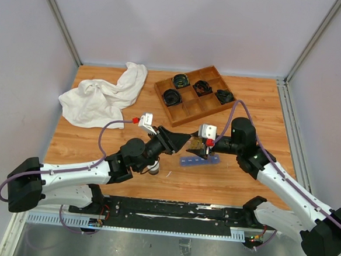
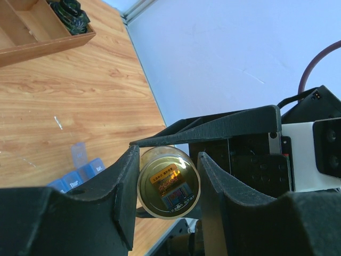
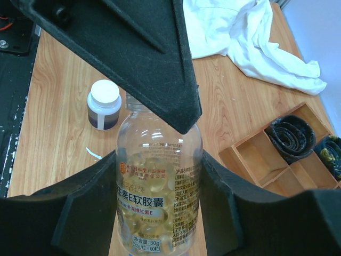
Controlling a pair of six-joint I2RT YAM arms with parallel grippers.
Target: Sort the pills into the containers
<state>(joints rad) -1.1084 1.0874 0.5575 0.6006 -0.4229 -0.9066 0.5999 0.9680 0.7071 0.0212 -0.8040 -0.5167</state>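
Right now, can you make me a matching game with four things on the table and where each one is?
Things:
1 white cloth
2 wooden tray
3 clear bottle
4 blue pill organizer

Places:
A held by the left gripper
B crumpled at the far left of the table
C lying flat near the middle
D holding black coiled cables

Pairs: 1-B, 2-D, 3-A, 4-C

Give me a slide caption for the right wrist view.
Clear bottle of yellow pills between the right jaws, white-capped bottle on the table behind.
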